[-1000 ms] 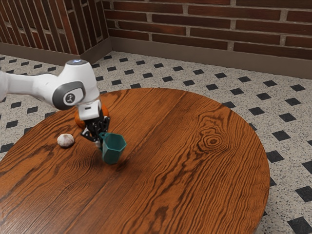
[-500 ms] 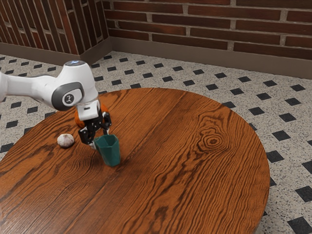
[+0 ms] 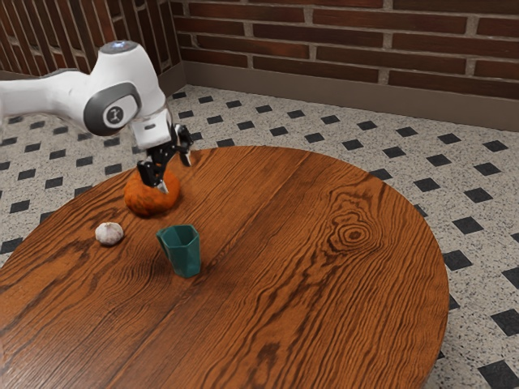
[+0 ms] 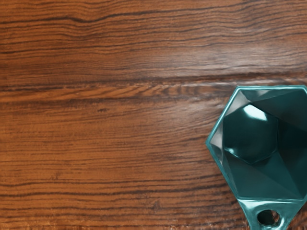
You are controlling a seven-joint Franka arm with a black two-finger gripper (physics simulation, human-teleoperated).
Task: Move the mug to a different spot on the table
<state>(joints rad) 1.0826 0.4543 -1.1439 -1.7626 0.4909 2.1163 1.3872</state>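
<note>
A teal hexagonal mug [image 3: 180,250] stands upright on the round wooden table [image 3: 324,267], left of its middle. My gripper [image 3: 168,168] hangs well above the table, up and to the exterior view's left of the mug, open and holding nothing. From above, the wrist view looks into the mug [image 4: 261,153], with its handle at the picture's lower edge and bare wood [image 4: 105,120] beside it.
An orange fuzzy lump [image 3: 150,196] lies on the table just below my gripper. A small pale garlic-like bulb [image 3: 109,233] rests near the table's left edge. A brick wall [image 3: 340,40] and tiled floor [image 3: 454,162] lie beyond.
The mug was tilted in my grip a second ago, then stood upright on the table. My fingers let it go and my hand rose up.
</note>
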